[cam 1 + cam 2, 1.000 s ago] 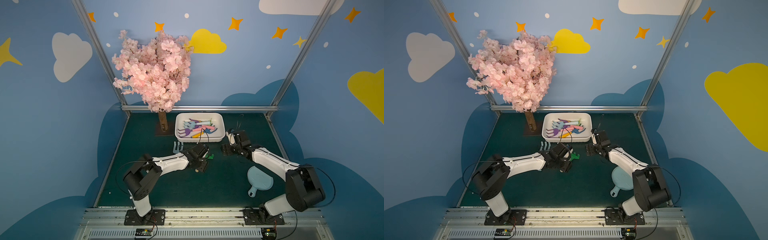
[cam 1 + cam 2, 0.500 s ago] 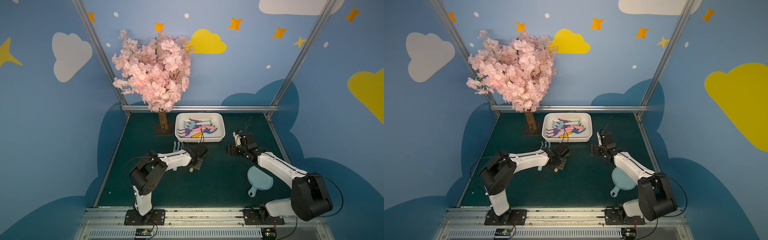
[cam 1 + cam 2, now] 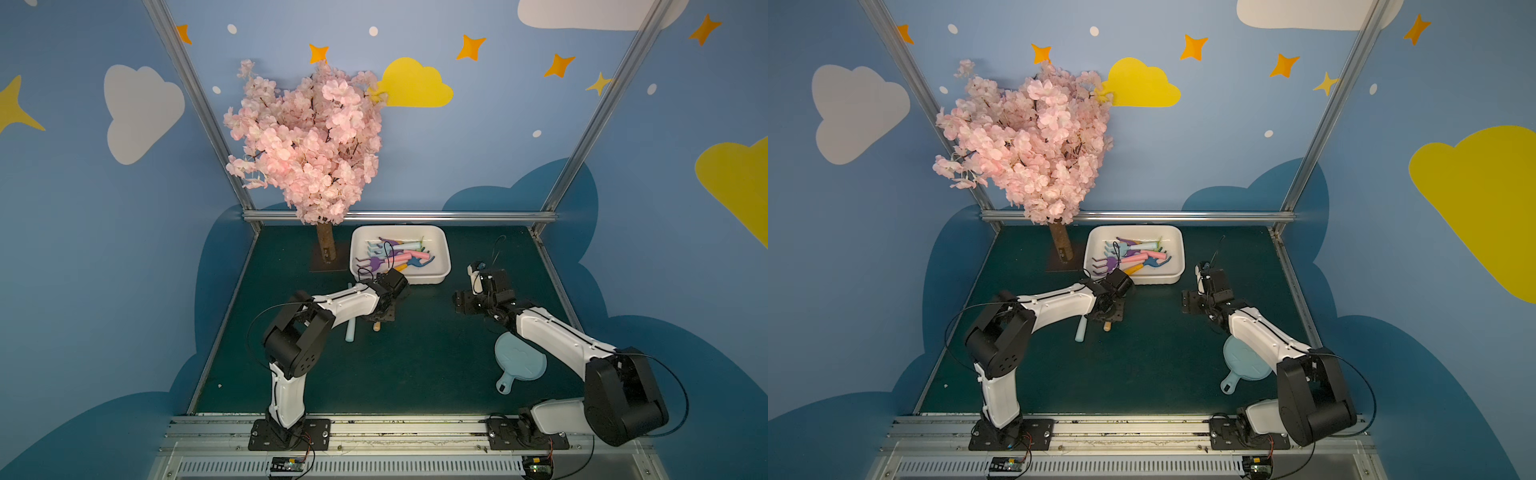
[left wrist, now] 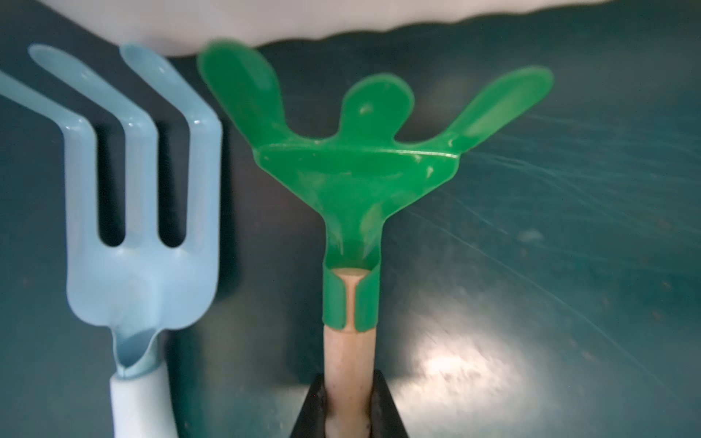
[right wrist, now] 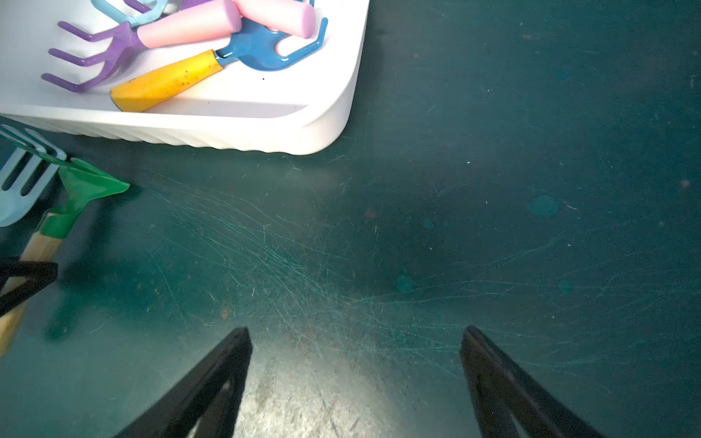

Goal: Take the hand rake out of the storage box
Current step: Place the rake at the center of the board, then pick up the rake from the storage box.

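Left hand (image 4: 349,379) clamped on wooden handle of green hand rake (image 4: 352,167), outside storage box (image 5: 265,129); right hand (image 5: 354,333) wide open, empty.

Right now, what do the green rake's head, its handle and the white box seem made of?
Green rake head: probably painted sheet metal, glossy, with a folded crease and wrapped collar. Its handle: bare wood, pale and matte. Storage box: smooth white plastic, ribbed outer wall.
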You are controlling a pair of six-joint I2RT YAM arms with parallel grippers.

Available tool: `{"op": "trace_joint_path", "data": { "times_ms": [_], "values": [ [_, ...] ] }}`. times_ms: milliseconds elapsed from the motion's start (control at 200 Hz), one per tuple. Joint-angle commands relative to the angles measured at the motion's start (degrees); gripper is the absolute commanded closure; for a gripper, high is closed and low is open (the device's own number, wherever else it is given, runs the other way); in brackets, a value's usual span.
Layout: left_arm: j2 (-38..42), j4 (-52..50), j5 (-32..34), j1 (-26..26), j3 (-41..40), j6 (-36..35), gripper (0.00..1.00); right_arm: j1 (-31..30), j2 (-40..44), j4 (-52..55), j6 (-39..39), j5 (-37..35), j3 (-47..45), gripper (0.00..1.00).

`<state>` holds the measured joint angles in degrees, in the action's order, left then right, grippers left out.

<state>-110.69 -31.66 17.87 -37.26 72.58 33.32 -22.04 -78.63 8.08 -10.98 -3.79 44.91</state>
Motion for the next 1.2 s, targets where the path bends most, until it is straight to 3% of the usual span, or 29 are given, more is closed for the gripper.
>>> {"op": "trace_joint_path", "data": {
  "times_ms": [0,160,330,385,591,706,886,996,1196],
  "values": [
    [-1.73,-1.68,-0.02,1.22,2.13,1.17,0.86,0.16,1.53,-2.80,-1.75,-1.03,-1.37,0.10],
    [-3.79,-1.62,-0.23,1.90,3.19,0.79,0.82,0.16,1.62,-2.74,-1.82,-0.91,-1.25,0.10],
    [-4.31,-1.07,-0.90,2.12,2.75,0.70,0.64,0.18,1.47,-3.41,-1.75,1.02,-1.10,0.10],
    [-3.71,-1.01,-0.86,2.14,2.64,0.62,0.58,0.16,1.97,-3.58,1.70,4.59,-0.73,0.10],
    [1.50,-0.79,-0.56,2.17,2.45,-1.62,0.38,-1.40,4.63,-9.96,5.07,12.24,-1.00,0.08],
    [7.52,1.13,-1.24,2.43,1.53,-4.18,0.36,-3.03,3.72,-17.42,8.20,13.81,-0.03,0.08],
    [18.83,4.31,-4.60,5.49,-4.74,-6.17,0.23,-5.12,-2.99,-14.38,12.78,16.70,10.04,0.07],
    [25.97,6.15,-5.20,8.68,-10.98,-6.39,0.00,-5.92,-10.05,-10.33,16.20,18.90,18.08,0.07],
    [39.98,20.47,-14.11,16.29,-27.61,-4.55,0.00,-6.28,-24.93,-1.28,22.69,22.66,35.37,0.07]
  ]
}}
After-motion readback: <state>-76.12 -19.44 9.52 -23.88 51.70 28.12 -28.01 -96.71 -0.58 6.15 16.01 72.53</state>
